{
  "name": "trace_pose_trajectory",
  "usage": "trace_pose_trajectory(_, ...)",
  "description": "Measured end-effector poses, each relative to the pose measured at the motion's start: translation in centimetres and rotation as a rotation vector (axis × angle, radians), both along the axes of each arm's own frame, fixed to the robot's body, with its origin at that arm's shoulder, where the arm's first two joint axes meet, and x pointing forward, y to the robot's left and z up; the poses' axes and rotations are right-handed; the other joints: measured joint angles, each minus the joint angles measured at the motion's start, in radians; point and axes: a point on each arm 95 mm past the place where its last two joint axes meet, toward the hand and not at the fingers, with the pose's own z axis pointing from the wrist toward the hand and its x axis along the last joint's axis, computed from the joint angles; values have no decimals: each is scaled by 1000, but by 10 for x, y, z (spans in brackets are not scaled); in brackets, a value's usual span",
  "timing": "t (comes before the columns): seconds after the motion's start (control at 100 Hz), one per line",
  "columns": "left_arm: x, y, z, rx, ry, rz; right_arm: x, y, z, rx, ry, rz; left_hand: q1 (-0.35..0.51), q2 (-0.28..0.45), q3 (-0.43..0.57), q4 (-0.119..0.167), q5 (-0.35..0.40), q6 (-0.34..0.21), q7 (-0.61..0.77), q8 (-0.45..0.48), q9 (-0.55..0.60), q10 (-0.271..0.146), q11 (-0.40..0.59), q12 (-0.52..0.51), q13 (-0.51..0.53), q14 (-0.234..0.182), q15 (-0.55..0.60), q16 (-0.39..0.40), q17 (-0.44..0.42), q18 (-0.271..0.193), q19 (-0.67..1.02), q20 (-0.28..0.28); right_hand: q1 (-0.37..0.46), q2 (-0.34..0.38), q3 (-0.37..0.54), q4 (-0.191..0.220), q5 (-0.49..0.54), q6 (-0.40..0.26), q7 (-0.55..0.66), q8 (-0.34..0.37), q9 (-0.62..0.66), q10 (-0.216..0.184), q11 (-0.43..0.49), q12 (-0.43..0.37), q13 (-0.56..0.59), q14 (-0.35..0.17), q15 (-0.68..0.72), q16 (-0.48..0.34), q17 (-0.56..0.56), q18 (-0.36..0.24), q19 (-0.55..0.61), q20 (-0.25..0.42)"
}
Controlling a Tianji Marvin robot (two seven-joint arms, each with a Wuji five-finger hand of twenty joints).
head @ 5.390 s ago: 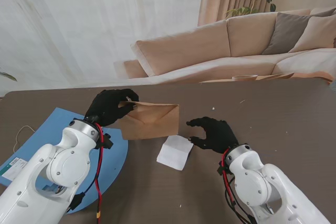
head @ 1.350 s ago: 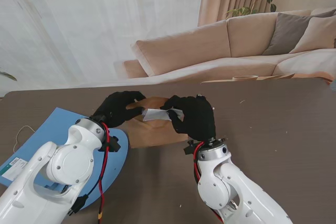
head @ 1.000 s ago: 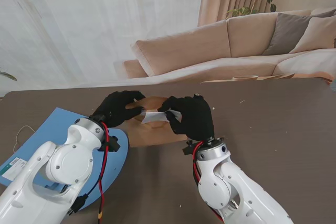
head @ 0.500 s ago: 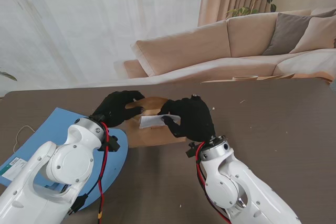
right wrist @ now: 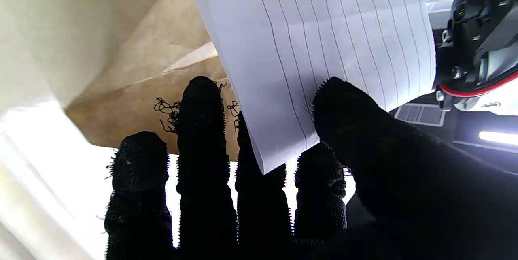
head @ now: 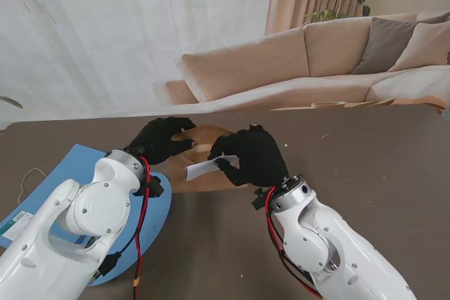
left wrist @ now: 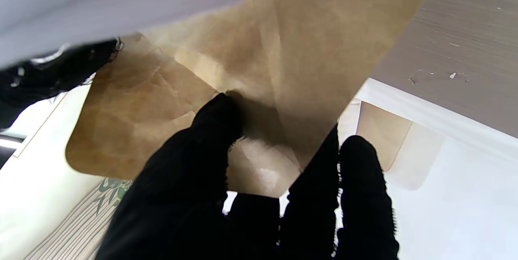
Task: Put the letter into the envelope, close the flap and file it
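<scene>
Two black-gloved hands meet over the brown table (head: pixel 365 166), as you see from the stand view. Your left hand (head: pixel 160 140) pinches the brown kraft-paper envelope (head: pixel 204 147) by its edge, lifted off the table top; your right hand (head: pixel 252 157) is clamped on the folded white lined letter (head: pixel 209 168), which juts toward the left hand, across the envelope's near face. Beside the left arm lies a blue round-cornered folder (head: pixel 84 163), seen only in this view. The left wrist view adds the grip itself: thumb and fingers (left wrist: pixel 210 130) closed on the creased envelope (left wrist: pixel 283 49), the letter (left wrist: pixel 101 13) a blurred white sheet close by. The right wrist view alone shows the letter's ruled lines (right wrist: pixel 323 45), the thumb pressing it against the fingers (right wrist: pixel 200 106), with the envelope (right wrist: pixel 162 69) just behind.
</scene>
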Motion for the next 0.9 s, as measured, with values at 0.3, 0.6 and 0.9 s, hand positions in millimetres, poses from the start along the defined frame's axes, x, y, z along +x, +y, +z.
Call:
trace_pose_trajectory(0.3, 2, 1, -1, -28, 35, -14, 4, 3, 8, 22, -62, -26, 10, 0, -15, 0, 0, 0, 0, 6, 0, 0, 10, 3, 0, 0, 5, 2, -1, 0, 0, 0, 0, 0, 1, -11, 0, -1, -4, 11, 0, 0, 0, 12, 0, 0, 11, 5, 0, 0, 0, 1)
trace_pose_trajectory(0.6, 3, 5, 0, -57, 61, -27, 8, 1, 3, -3, -108, -96, 11, 1, -22, 3, 0, 0, 0, 8, 0, 0, 10, 13, 0, 0, 6, 9, -4, 0, 0, 0, -22, -2, 1, -12, 19, -27, -20, -3, -17, -12, 29, 36, -35, -1, 15, 18, -38, -17, 0, 14)
trace_pose_trajectory(0.9, 2, 6, 1, -60, 58, -42, 8, -3, -4, -20, -97, -177, 12, 10, -32, 3, -3, 0, 0, 16, 0, 0, 12, 15, 0, 0, 6, 14, -7, 0, 0, 0, -20, 41, -138, -11, 26, 35, -26, -36, -66, 0, 91, 81, -95, -3, 63, 54, -75, -25, -1, 51)
